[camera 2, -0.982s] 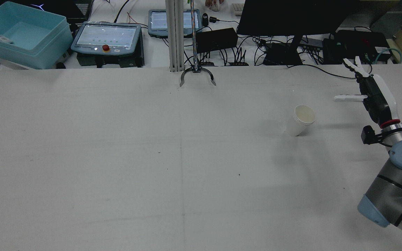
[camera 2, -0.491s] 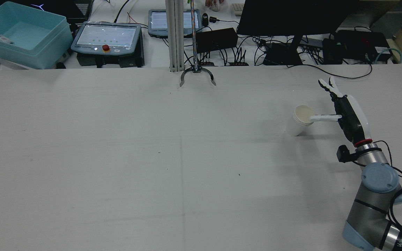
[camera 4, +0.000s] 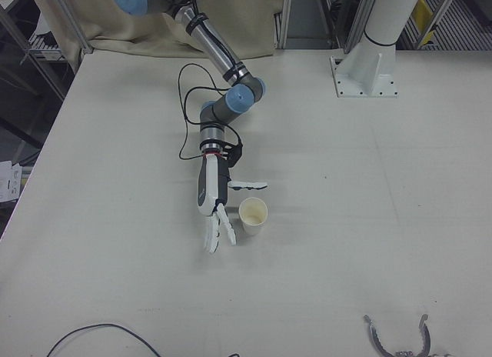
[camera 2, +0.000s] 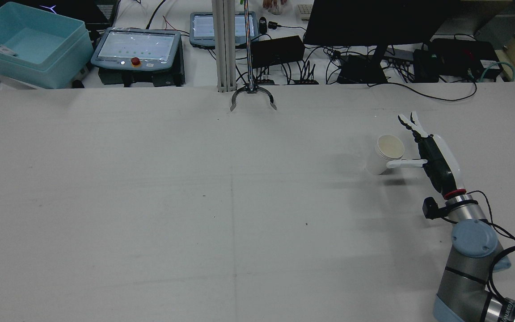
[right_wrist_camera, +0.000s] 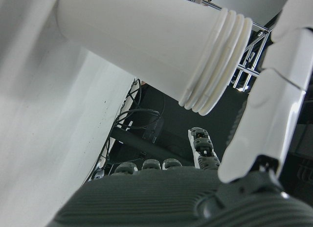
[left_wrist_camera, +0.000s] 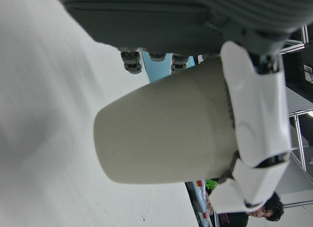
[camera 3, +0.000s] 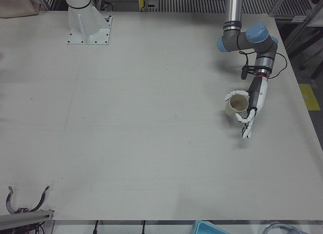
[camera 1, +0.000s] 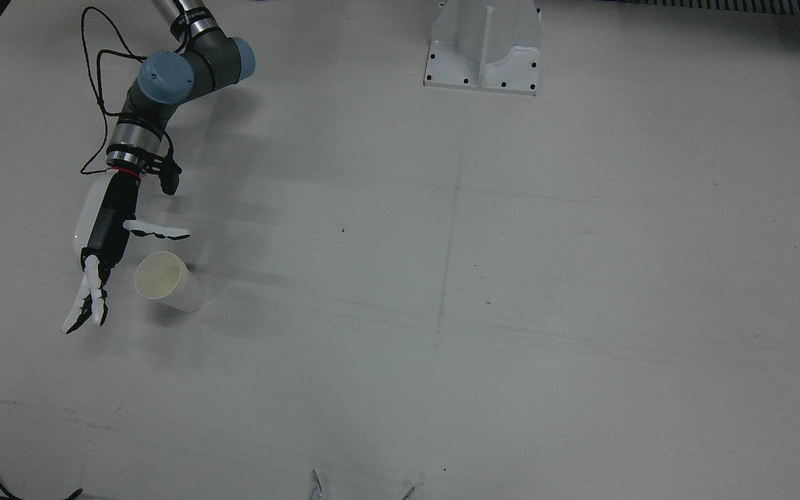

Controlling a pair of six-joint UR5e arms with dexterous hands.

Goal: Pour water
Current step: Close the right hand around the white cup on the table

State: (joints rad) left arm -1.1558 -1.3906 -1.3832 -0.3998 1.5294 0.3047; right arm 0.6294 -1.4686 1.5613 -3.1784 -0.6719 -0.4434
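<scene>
right hand [camera 2: 432,158] open, paper cup [camera 2: 386,154] between thumb and fingers; left-front view, unlike rear, shows left hand [camera 3: 251,104] holding a cup.

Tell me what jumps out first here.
At the right of the rear view, the right hand brackets an upright white paper cup, fingers spread. In the left-front view, the left hand holds a beige cup.
</scene>
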